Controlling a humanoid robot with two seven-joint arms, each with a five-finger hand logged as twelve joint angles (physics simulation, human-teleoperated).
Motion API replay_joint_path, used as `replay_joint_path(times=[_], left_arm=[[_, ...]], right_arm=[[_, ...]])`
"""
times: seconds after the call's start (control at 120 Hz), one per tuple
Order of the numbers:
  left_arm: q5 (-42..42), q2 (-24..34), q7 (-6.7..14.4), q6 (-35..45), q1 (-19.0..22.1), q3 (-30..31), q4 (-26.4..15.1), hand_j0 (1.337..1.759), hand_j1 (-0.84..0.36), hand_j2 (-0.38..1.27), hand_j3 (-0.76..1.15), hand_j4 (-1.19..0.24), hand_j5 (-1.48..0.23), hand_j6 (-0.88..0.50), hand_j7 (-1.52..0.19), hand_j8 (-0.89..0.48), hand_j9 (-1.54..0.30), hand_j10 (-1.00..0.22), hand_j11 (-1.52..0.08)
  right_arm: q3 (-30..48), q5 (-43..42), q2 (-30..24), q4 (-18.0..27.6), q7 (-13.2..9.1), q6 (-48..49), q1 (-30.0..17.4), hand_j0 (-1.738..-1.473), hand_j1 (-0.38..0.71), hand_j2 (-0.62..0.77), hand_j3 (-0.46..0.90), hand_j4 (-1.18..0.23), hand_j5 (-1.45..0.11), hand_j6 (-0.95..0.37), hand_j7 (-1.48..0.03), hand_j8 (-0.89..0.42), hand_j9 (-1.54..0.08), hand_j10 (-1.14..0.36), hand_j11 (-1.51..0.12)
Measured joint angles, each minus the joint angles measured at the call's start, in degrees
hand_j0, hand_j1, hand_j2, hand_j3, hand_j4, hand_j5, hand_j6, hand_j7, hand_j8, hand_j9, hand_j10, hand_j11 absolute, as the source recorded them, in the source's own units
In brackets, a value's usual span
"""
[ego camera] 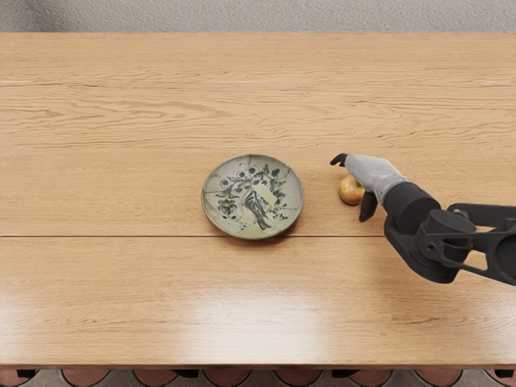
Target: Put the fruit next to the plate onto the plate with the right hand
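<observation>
We saw right hand (372, 174) spread, thumb and fingers either side of apple (350, 190), not closed on it. Apple sat on surface (121, 266) at palm, plate (208, 193) beyond fingertips. Our worry: uneven closing could nudge round fruit, rolling it out of reach.
</observation>
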Motion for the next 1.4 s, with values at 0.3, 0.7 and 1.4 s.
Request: replay_joint_path(times=[0.3, 0.7, 1.4], left_arm=[[0.0, 0.0, 0.0, 0.0, 0.0, 0.0, 0.0, 1.658, 0.35, 0.0, 0.0, 0.0, 0.0, 0.0, 0.0, 0.0, 0.0, 0.0, 0.0], [0.0, 0.0, 0.0, 0.0, 0.0, 0.0, 0.0, 1.658, 0.35, 0.0, 0.0, 0.0, 0.0, 0.0, 0.0, 0.0, 0.0, 0.0, 0.0], [0.0, 0.0, 0.0, 0.0, 0.0, 0.0, 0.0, 1.658, 0.35, 0.0, 0.0, 0.0, 0.0, 0.0, 0.0, 0.0, 0.0, 0.0, 0.0]], right_arm=[[0.0, 0.0, 1.1, -1.9, 0.0, -0.1, 0.1, -1.658, -0.01, -0.05, 0.0, -0.28, -0.37, -0.29, -0.37, -0.29, -0.37, -0.28, -0.37], [0.0, 0.0, 2.2, -3.0, 0.0, 0.0, 0.0, -1.658, 0.08, -0.07, 0.0, -0.36, -0.46, -0.36, -0.46, -0.36, -0.46, -0.36, -0.46], [0.5, 0.4, 2.2, -4.1, 0.0, 0.2, -0.6, -1.652, 0.28, 0.19, 0.0, -0.65, -0.87, -0.46, -0.86, -0.38, -0.88, -0.52, -0.87]])
